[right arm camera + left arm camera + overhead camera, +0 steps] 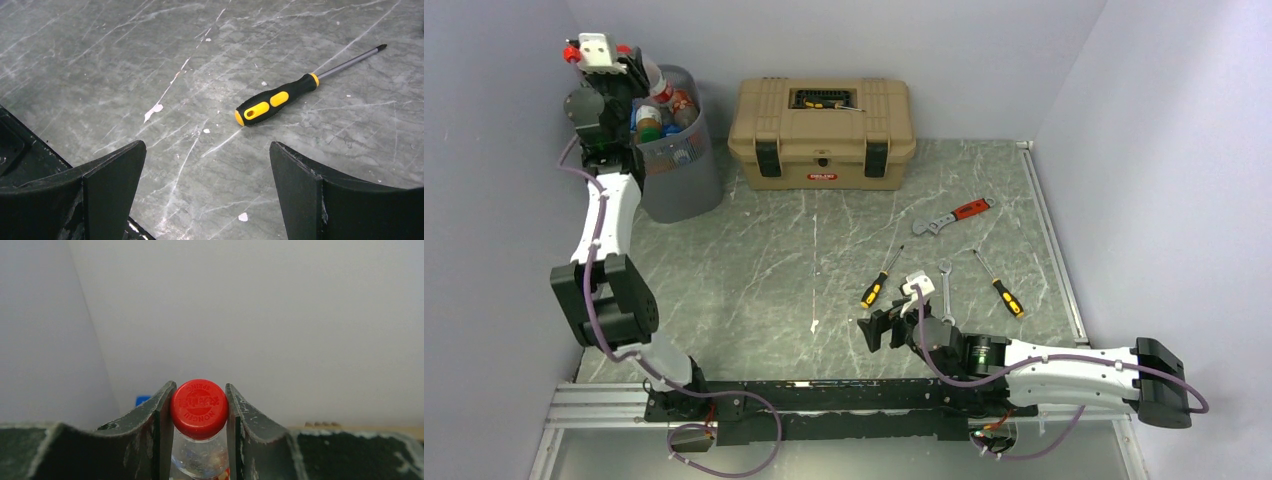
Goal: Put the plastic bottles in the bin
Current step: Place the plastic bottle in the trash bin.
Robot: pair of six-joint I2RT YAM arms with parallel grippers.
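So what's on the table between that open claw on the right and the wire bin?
A screwdriver: in the top view, it lies between the right gripper and the bin.

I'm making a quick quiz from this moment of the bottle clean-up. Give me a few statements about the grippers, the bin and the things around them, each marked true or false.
1. The left gripper is shut on a red-capped bottle. True.
2. The right gripper grips a screwdriver. False: it is open and empty, and the screwdriver lies on the table ahead of it.
3. The bin has bottles in it. True.
4. In the top view, the toolbox stands left of the bin. False: it stands to the bin's right.
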